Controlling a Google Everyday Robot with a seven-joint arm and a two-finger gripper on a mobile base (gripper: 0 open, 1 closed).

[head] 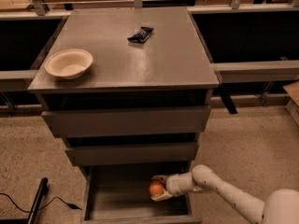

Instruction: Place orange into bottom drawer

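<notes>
The orange (156, 188) is a small round fruit held between the fingers of my gripper (159, 189). The gripper reaches in from the right on a white arm and is shut on the orange, inside the open bottom drawer (117, 200), at its right side, low over the drawer floor. Whether the orange touches the floor I cannot tell. The bottom drawer is pulled out, a shallow grey-brown tray below the two shut drawers.
A beige bowl (68, 63) sits at the left of the cabinet top (154, 55) and a black snack wrapper (140, 34) lies near the back. A black cable and rod (37, 202) lie on the floor at the left. Dark shelving stands on both sides.
</notes>
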